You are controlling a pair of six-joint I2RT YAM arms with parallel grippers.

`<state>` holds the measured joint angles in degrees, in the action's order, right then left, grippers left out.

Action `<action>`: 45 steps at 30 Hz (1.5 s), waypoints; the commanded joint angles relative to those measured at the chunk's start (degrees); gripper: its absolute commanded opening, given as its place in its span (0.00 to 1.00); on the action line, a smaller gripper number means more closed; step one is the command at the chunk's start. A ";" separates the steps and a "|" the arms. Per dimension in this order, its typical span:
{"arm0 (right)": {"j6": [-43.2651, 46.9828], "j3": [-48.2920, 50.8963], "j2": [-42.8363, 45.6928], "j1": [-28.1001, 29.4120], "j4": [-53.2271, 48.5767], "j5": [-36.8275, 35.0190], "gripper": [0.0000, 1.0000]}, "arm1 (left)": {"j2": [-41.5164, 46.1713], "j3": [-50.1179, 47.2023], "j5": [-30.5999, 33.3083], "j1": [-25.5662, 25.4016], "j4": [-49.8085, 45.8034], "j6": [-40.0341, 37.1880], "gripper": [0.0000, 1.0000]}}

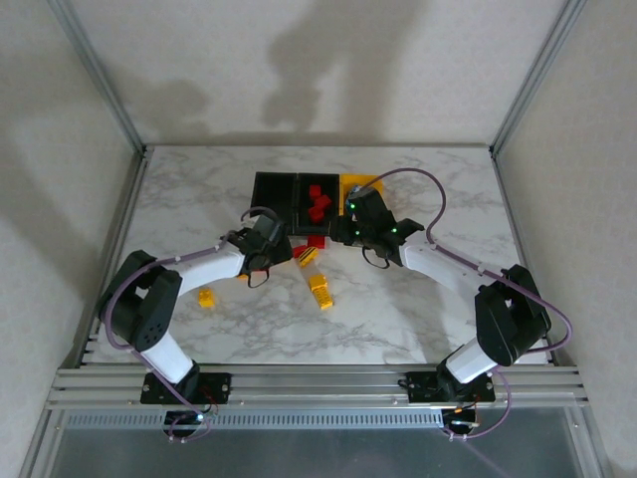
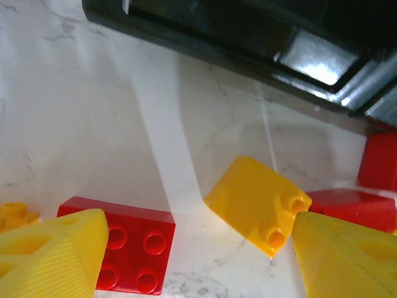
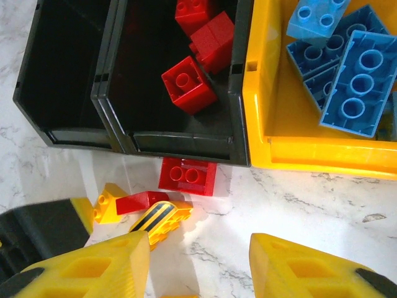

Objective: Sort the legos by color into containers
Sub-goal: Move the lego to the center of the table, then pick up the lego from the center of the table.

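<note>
Here, a red lego (image 2: 133, 251) and a yellow lego (image 2: 254, 202) lie on the table (image 2: 93, 124) between the spread fingers (image 2: 49, 254) of my left end effector (image 2: 198, 254), just short of the black container (image 2: 248, 37). My right end effector (image 3: 198, 267), fingers apart, hovers before the yellow container (image 3: 310, 155) holding blue legos (image 3: 353, 81).

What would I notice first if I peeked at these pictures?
The bright yellow bin at the right end of the row jumps out first, with light blue bricks inside. Beside it, the middle black bin holds red bricks. In front of the bins, a loose red brick and a yellow-and-black striped brick lie on the marble table, near the right gripper.
</note>
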<state>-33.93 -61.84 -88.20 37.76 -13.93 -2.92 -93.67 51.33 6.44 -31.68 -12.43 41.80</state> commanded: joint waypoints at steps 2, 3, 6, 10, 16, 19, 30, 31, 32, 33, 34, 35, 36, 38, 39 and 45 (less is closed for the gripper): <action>-0.78 0.27 1.46 -0.05 0.22 -1.39 0.46 | 3.47 -3.61 -2.61 -1.23 -2.14 2.11 0.78; -0.78 0.12 1.34 -0.05 0.22 -1.31 0.46 | 3.93 -4.12 -2.65 -1.45 -2.46 2.46 0.78; -0.79 -0.20 1.26 -0.05 0.31 -1.39 0.46 | 6.11 -5.10 -2.71 -2.43 -3.85 3.26 0.78; -0.79 -0.03 1.37 -0.05 0.37 -1.48 0.46 | 9.04 -2.96 -0.08 -3.92 -7.47 2.14 0.78; -1.13 0.56 1.77 -0.05 0.53 -1.50 0.46 | 9.40 1.01 3.58 -3.91 -14.40 -0.60 0.79; -1.29 1.02 2.15 -0.05 0.49 -1.76 0.46 | 9.43 -0.68 5.15 -3.94 -16.39 0.38 0.80; -0.79 -0.03 1.10 -0.05 0.71 -1.56 0.46 | 4.51 -3.52 5.29 -4.12 -11.43 3.28 0.86; -0.70 0.04 1.26 -0.12 0.49 -1.79 0.46 | 3.72 -3.44 5.08 -4.09 -10.70 3.28 0.85; -0.61 0.21 1.49 -0.14 0.34 -1.98 0.46 | 2.84 -3.26 4.99 -4.09 -9.99 3.14 0.85; -0.61 0.36 1.68 -0.22 0.23 -2.13 0.46 | 2.02 -3.09 5.05 -4.01 -9.74 3.05 0.85; -0.69 0.62 2.00 -0.31 0.21 -2.18 0.46 | 0.97 -2.70 5.40 -3.88 -9.77 3.02 0.85; -0.76 0.88 2.28 -0.40 0.14 -2.19 0.46 | 0.08 -2.38 5.58 -3.68 -9.66 3.08 0.85; -0.78 1.06 2.54 -0.49 0.13 -2.27 0.46 | -0.53 -2.27 5.73 -3.57 -9.57 3.08 0.84; -0.83 1.38 2.93 -0.67 0.00 -2.35 0.46 | -1.20 -2.35 6.00 -3.42 -8.81 3.01 0.82; -0.87 1.40 3.03 -0.75 -0.11 -2.44 0.46 | -1.56 -2.38 6.04 -3.33 -8.49 2.95 0.81; -0.61 1.20 3.23 -1.11 -0.24 -2.50 0.45 | -2.85 -1.65 6.53 -2.95 -8.63 2.54 0.68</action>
<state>-34.33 -61.47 -86.00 37.04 -13.96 -4.29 -95.04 48.84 11.99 -35.11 -22.11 44.21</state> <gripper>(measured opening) 0.454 0.691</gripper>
